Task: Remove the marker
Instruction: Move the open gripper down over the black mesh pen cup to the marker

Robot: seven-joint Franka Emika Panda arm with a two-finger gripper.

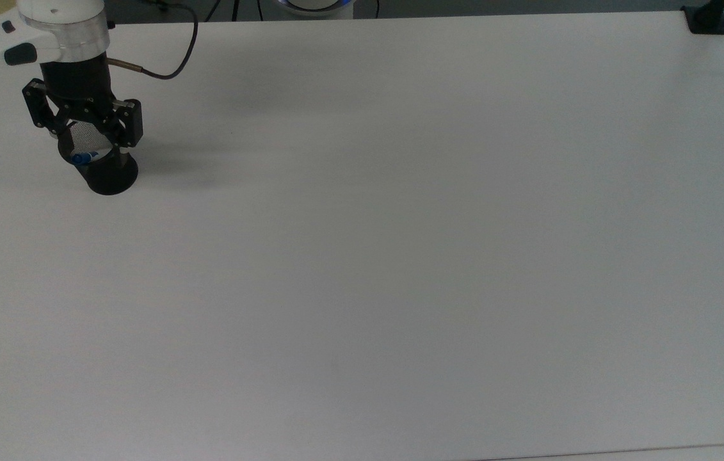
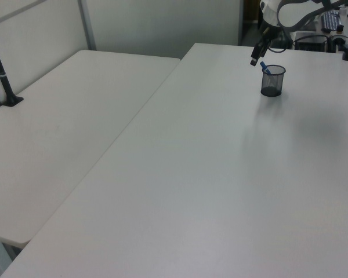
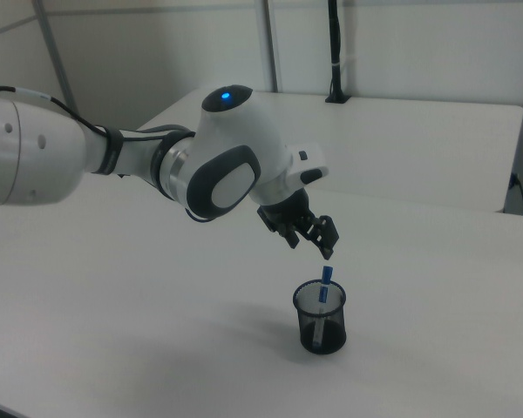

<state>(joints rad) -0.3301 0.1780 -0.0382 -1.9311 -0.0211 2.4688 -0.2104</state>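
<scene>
Gripper (image 1: 89,144) hangs with its two black fingers spread apart and nothing between them. It sits just above the mouth of the black mesh cup (image 1: 109,179). In the top view one finger shows at each side of the cup's rim. In the right view the gripper (image 3: 312,248) is tilted, and its lower fingertip is close above the top of the marker (image 3: 327,283) without touching it. The white table (image 1: 400,256) spreads wide and bare across the top view, with the cup standing near the top view's upper left corner. In the left view a second white table (image 2: 58,116) butts against the first along a long seam. The robot arm (image 3: 227,170) is white with grey joint covers, and a small blue light glows on top of it. It reaches in from the right view's left. The cup (image 3: 321,326) stands upright on the table in the right view, and its mesh wall can be seen through. The marker (image 1: 84,157) stands inside the cup and leans against the rim. Its blue cap points up and sticks out above the edge, and its white barrel goes down into the mesh. In the left view the marker (image 2: 265,68) leans toward the left view's left, with the gripper (image 2: 258,58) just above it. A thin dark cable (image 1: 176,61) loops from the wrist over the table's far edge in the top view. A small black clamp (image 1: 707,19) sits at the top view's upper right corner of the table.
</scene>
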